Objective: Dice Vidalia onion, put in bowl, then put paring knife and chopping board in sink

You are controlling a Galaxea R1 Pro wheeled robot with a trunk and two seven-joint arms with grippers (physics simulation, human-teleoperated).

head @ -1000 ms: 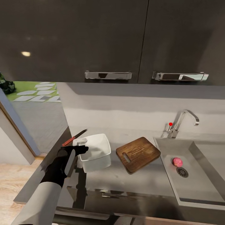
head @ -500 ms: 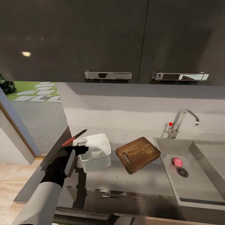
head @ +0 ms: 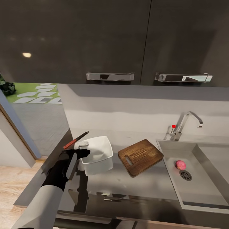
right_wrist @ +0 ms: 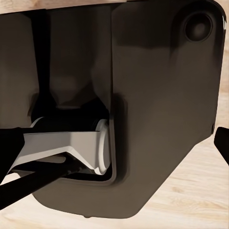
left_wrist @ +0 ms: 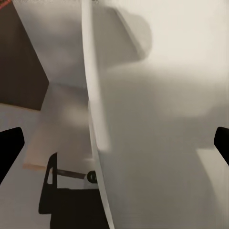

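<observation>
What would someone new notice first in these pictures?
Probably the pink onion lying in the sink beside the round drain. Next, the dark chopping board on the countertop, between the sink and the white bowl. The left end effector is at the bowl's rim, the paring knife just behind.

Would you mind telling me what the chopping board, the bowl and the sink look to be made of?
The dark brown rectangular chopping board looks like wood: visible grain, matte finish. The white squarish bowl seems glazed ceramic or plastic, being smooth and evenly white; the render leaves that open. The rectangular grey sink appears to be brushed stainless steel, with a dull metallic sheen and a round drain.
</observation>
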